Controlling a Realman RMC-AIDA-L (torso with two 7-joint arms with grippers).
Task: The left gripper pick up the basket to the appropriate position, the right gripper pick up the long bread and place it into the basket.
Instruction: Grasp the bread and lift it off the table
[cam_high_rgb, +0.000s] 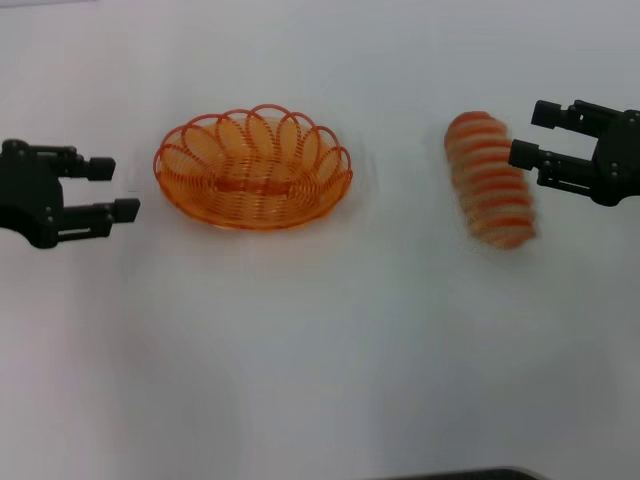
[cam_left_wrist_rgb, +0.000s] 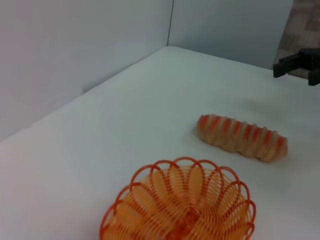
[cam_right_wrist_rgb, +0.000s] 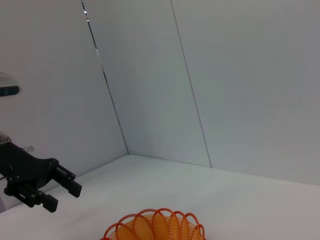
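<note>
Hovering at the far left of the white surface (cam_high_rgb: 320, 380), the left pincer (cam_high_rgb: 118, 188), a black two-fingered claw, has its fingers parted and holds nothing, pointing toward the basket. The oval orange wire basket (cam_high_rgb: 252, 170) with its looped rim sits just to its right, left of centre, empty. Well apart, further right, lies the long bread (cam_high_rgb: 490, 180), a pale tan loaf with orange-brown ridges. Just beside its right edge, the matching right pincer (cam_high_rgb: 535, 134) is spread wide, gripping nothing.
</note>
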